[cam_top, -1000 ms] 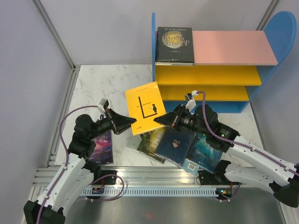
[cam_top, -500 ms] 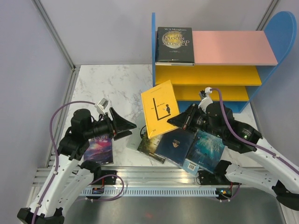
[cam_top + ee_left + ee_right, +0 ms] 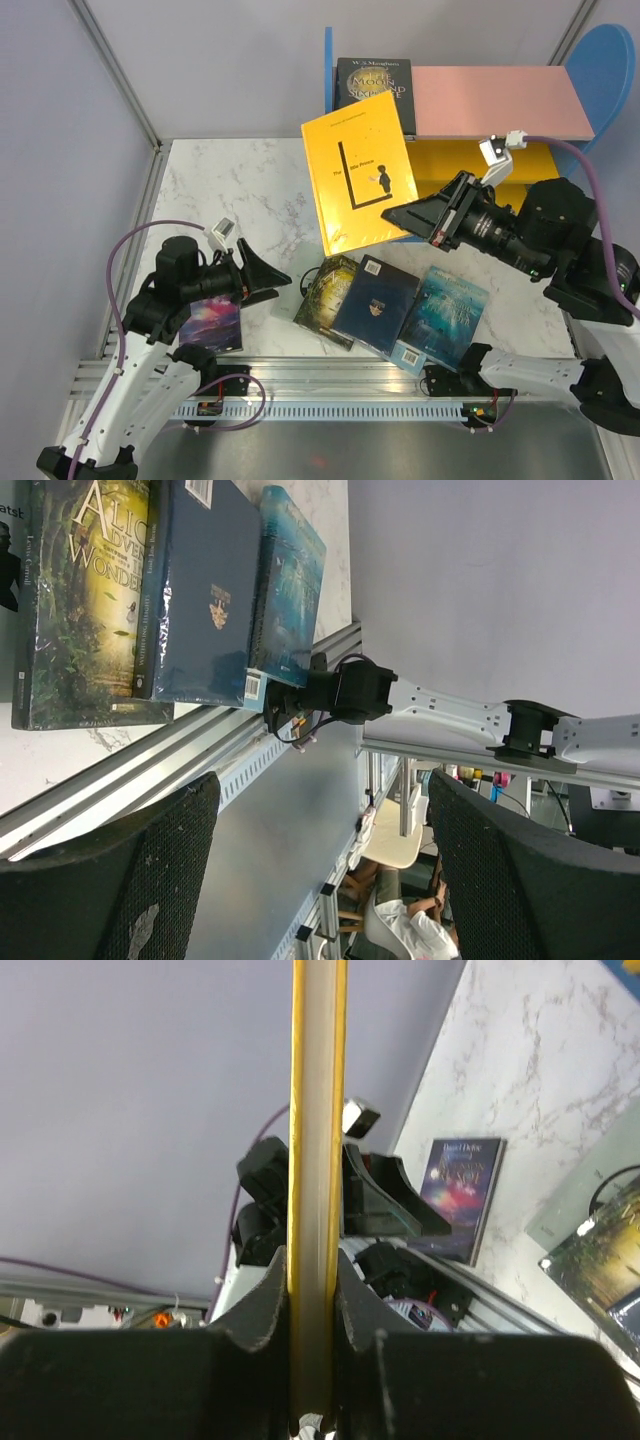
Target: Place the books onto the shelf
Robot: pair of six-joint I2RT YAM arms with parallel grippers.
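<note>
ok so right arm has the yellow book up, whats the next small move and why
Probably carry it toward the shelf, likely the pink top board. The right gripper is shut on the yellow book, held off the table, and that board shows bare space beside the black book.

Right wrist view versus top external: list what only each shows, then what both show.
Only the right wrist: the thin yellow paperback edge-on, pale pages showing, pinched between the jaws of the right gripper. Only the top external: that book's front cover, the blue-sided shelf with a pink top board, the black gold-moon book lying on that board, and the teal ocean-cover book. Both: the yellow paperback, the purple galaxy-cover book beside the open left gripper, the dark green book and the white marble table.
</note>
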